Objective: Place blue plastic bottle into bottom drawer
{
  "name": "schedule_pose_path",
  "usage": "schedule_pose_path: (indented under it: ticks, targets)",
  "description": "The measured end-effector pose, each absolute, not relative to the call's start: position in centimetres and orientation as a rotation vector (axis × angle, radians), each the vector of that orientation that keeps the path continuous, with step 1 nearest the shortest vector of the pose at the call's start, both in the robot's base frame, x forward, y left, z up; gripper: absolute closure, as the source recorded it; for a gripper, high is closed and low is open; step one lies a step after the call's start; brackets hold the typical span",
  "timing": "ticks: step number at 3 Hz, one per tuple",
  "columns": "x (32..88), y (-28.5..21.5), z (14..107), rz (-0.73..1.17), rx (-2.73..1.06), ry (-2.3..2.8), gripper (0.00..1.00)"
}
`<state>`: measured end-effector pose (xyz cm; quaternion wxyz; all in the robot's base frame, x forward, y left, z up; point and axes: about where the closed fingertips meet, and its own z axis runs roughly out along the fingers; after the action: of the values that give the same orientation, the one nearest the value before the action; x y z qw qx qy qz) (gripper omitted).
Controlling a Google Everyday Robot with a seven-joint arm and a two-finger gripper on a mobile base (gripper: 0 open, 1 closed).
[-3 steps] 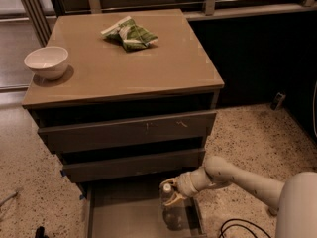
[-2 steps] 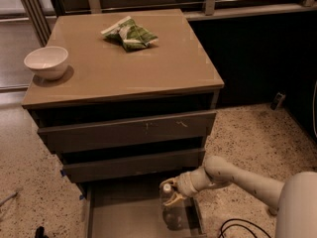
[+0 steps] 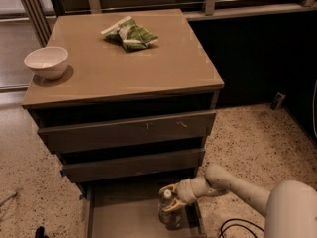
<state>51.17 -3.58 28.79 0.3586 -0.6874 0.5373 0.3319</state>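
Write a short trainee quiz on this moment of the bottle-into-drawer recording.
1. True or false: the white bowl sits inside the bottom drawer.
2. Where is the gripper? A: beside the bowl. B: low at the open bottom drawer, closed around the blue plastic bottle. C: out of view.
3. Fill in: the bowl shares the cabinet top with a green ____.
Key: 1 false, the bowl is on the cabinet top. 2 B. 3 bag.
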Motion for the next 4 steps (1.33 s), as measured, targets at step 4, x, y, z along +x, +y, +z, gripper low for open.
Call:
schedule_pose_path:
  ticks: [4]
  targets:
    - [50.0, -3.2, 21.5, 0.964, -1.752, 1.416, 1.0]
